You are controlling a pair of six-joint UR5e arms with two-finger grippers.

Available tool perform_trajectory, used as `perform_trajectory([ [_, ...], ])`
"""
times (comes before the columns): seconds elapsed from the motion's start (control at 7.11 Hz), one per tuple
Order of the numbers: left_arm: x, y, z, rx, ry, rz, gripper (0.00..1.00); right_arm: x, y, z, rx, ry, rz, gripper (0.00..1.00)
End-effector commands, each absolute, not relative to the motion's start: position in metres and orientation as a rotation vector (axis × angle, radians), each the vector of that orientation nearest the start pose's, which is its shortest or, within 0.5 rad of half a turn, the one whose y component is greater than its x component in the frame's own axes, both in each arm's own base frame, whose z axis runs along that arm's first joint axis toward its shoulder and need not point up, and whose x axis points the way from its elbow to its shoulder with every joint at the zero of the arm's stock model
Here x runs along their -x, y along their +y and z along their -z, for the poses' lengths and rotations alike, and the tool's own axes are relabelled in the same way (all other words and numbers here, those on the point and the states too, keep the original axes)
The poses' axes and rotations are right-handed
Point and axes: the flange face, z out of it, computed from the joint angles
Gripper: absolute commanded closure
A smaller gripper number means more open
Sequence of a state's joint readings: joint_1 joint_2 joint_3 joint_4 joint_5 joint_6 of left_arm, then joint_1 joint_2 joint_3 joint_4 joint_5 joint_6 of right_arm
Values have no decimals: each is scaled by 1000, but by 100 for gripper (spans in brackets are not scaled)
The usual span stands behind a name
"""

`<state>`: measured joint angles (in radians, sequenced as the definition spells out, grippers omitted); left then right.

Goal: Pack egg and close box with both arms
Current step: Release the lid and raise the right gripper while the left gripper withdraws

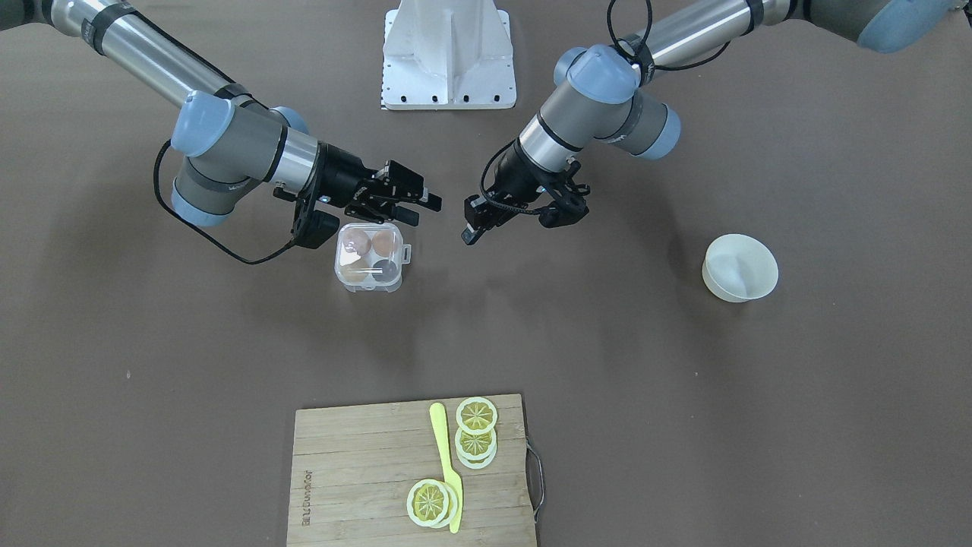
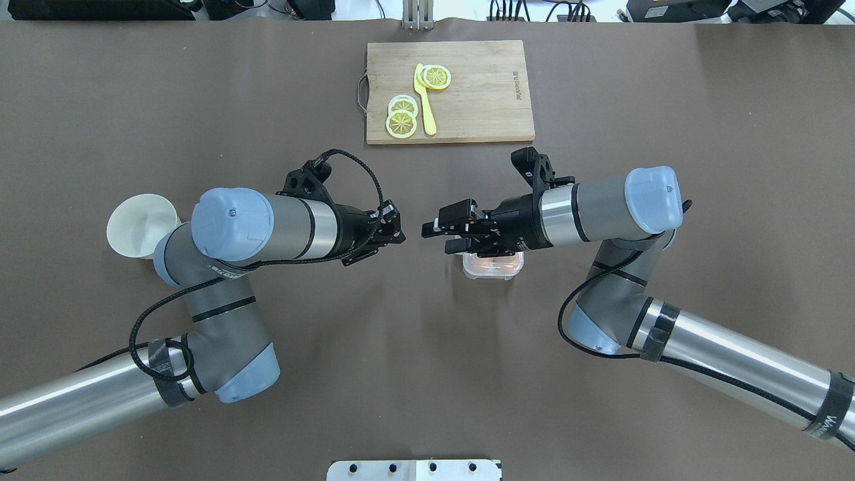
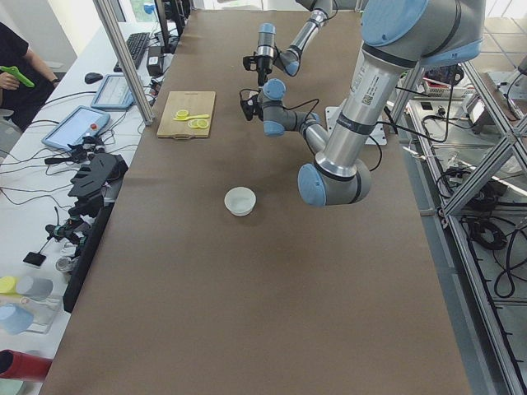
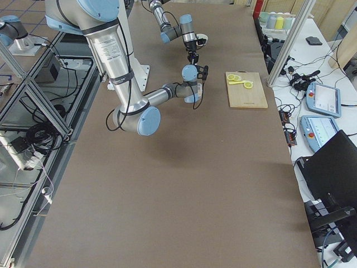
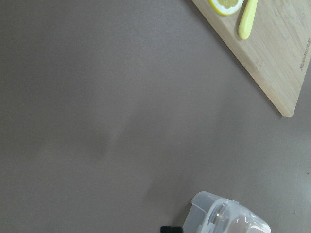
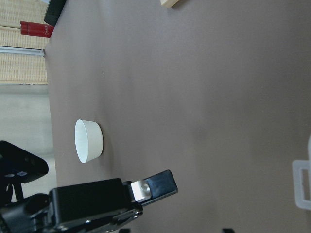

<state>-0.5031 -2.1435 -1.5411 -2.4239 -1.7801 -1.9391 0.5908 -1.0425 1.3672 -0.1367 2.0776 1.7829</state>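
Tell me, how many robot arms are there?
2. The left arm stands beside the white bowl; the right arm ends by the clear box. None seem hidden.

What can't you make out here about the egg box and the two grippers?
Latch tab: front-facing view, too small and clear to tell if fastened.
Box: overhead, mostly under the right gripper; left wrist view, cut off by the bottom edge.
One dark cell: front-facing, glare; egg or empty unclear.
Left gripper: overhead, fingers dark and bunched; open or shut unclear.
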Motion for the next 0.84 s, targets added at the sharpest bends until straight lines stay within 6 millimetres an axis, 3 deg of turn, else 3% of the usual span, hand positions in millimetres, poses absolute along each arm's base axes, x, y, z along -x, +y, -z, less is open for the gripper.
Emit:
perform_trajectory([
  [0.0,-537,-430,-236,78,1421,582,100,498,-434,-277,52,-1748,-154,25],
  [0.14,-526,-442,-238,63,1422,599,100,492,-429,-260,87,-1775,-169,19],
  [0.28,-502,-461,-249,58,1410,619,100,485,-415,-240,119,-1772,-174,12],
  [0.42,-449,-498,-262,84,1376,650,84,480,-397,-212,144,-1751,-169,4],
  [0.56,-396,-536,-268,133,1340,680,46,475,-377,-189,166,-1739,-159,1],
  [0.7,-362,-557,-267,120,1346,714,2,459,-364,-171,176,-1729,-161,1],
])
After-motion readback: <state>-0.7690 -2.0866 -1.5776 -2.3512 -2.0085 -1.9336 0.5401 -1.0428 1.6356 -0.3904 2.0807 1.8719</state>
